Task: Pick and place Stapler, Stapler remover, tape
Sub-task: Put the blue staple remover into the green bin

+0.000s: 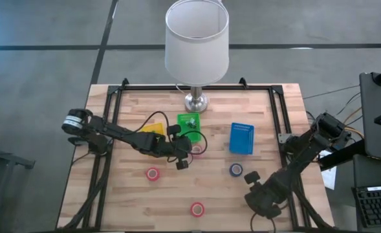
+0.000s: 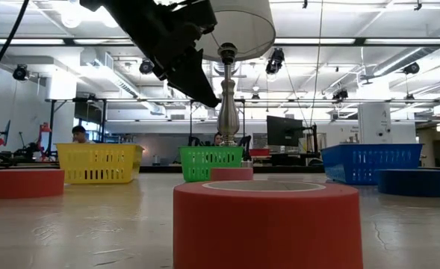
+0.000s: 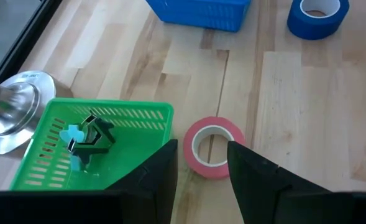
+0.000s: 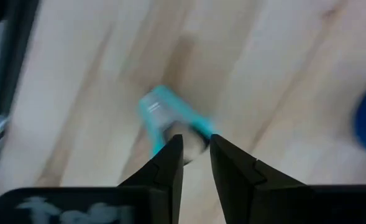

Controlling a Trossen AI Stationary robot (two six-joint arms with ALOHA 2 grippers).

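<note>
**Left claw over a red tape; right claw at a teal item**

The left claw hangs near the bench's middle, fingers apart, above a red tape that lies flat just beside the green tray. In that tray sits a teal and black staple remover. The lamp stands at the far edge behind the green tray.

The right claw is near the bench's right front corner. Its fingers stand slightly apart over a blurred teal item on the wood; whether they touch it cannot be told.

A blue tape lies between the right claw and the blue tray. Two more red tapes lie apart from the claws: one left of the middle, one close to the front edge. The yellow tray sits left of the green one.
</note>
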